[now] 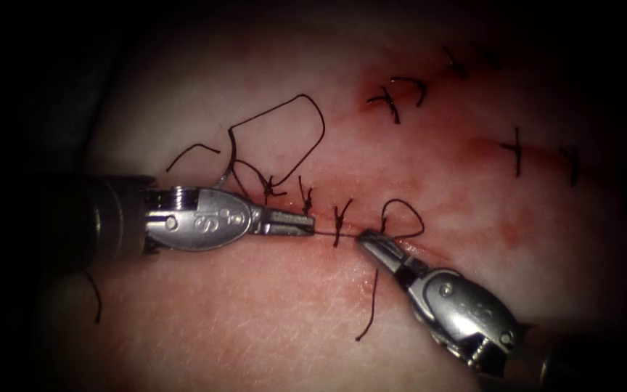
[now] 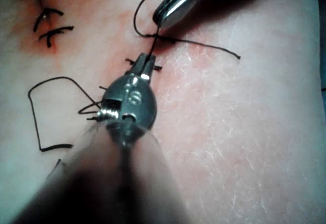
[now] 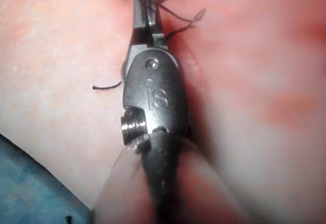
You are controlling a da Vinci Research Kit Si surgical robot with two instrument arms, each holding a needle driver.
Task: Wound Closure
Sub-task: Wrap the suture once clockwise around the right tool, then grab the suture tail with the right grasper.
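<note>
Two small steel needle drivers meet over the cut, with a short taut length of thin black suture thread [image 1: 328, 234] between them. The left tool [image 1: 306, 226] comes in level from the left edge of the tissue, and its jaws are pressed together on this thread. The right tool [image 1: 366, 239] rises from the lower right corner of the tissue – its jaws are also closed on the thread, just beside a small loop [image 1: 404, 218]. Between the two tips the strand crosses a knotted stitch [image 1: 341, 218] that sits on the long red cut [image 1: 415, 250].

Behind the left tool, a wide slack curl of thread [image 1: 292, 131] lies on the pale pink pork tissue [image 1: 255, 327], and I think a thin curved metal needle [image 1: 223, 178] rests there free – neither tool holds it, and I cannot tell if it enters the tissue. More finished stitches [image 1: 393, 98] stand toward the upper right corner.

To do this well, I judge the pull should be equal and low, along the tissue, so the knot is not lifted.
</note>
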